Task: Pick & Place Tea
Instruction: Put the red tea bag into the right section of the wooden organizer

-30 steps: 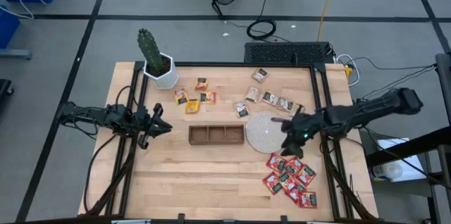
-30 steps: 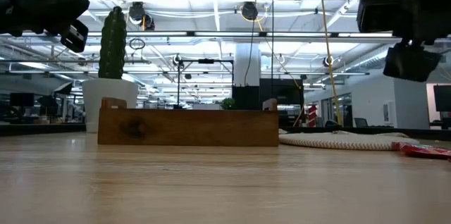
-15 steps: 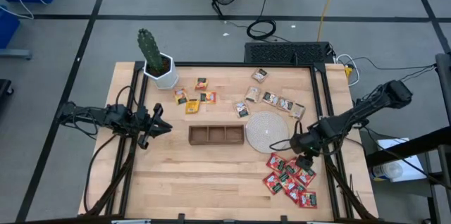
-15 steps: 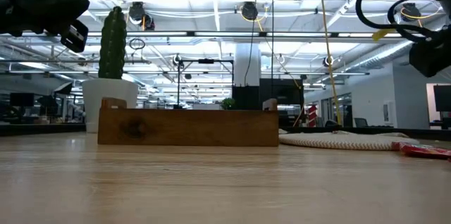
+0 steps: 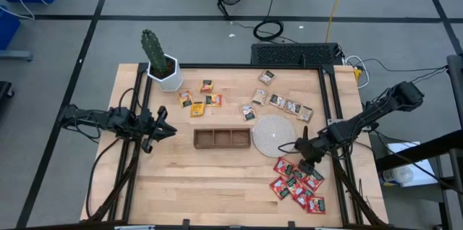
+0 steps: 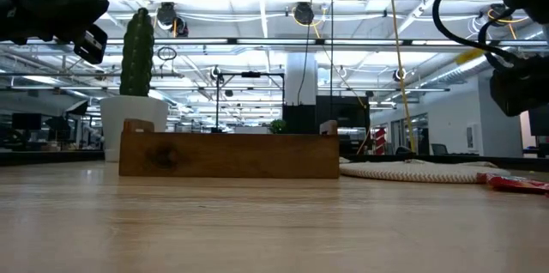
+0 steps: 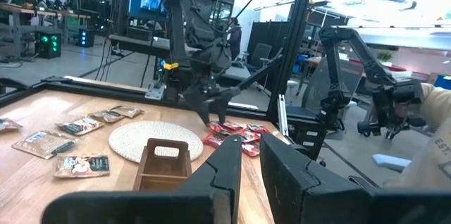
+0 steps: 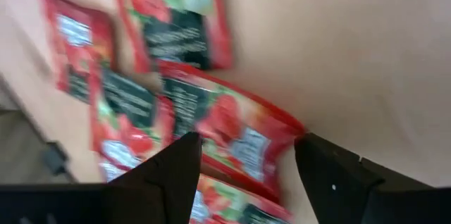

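Sachet print blurred, unreadable. Red tea sachets (image 8: 232,129) glossy, green-dark labels, overlapping on bench (image 5: 217,172). Right gripper (image 8: 246,164) above them, jaws open, empty. Left gripper (image 7: 243,175) jaws nearly closed, empty

Right arm's reaching in from the right edge, bent at the elbow, its pincer (image 5: 304,147) pointed down with fingers (image 8: 337,175) about half open. Left arm's parked at the left edge, pincer (image 5: 165,129) nearly closed, aimed inward.
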`<state>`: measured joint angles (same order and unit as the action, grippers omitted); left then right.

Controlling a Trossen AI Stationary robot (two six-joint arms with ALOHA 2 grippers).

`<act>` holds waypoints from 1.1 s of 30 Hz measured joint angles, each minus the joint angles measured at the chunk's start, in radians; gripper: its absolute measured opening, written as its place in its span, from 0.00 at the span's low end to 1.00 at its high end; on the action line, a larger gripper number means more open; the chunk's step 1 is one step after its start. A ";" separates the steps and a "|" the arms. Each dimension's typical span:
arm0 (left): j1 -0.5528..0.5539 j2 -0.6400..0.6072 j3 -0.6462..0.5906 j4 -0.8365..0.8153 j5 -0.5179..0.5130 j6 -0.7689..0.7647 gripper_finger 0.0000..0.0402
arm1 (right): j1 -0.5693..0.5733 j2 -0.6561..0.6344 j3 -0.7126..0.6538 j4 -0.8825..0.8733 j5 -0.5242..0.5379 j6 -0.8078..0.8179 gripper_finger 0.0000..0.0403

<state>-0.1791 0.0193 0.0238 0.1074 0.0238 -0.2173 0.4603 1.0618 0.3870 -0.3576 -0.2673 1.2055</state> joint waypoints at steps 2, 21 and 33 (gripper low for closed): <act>0.000 0.000 0.000 -0.001 0.000 0.000 0.14 | 0.000 -0.001 -0.016 0.029 -0.003 0.014 0.53; 0.000 0.000 0.000 0.000 0.000 0.000 0.14 | 0.000 0.002 -0.028 0.025 -0.045 0.018 0.38; 0.000 0.000 0.000 0.000 0.000 0.000 0.14 | 0.000 0.003 -0.029 0.022 -0.052 0.001 0.16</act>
<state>-0.1791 0.0193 0.0238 0.1078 0.0238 -0.2173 0.4599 1.0645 0.3576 -0.3355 -0.3195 1.2068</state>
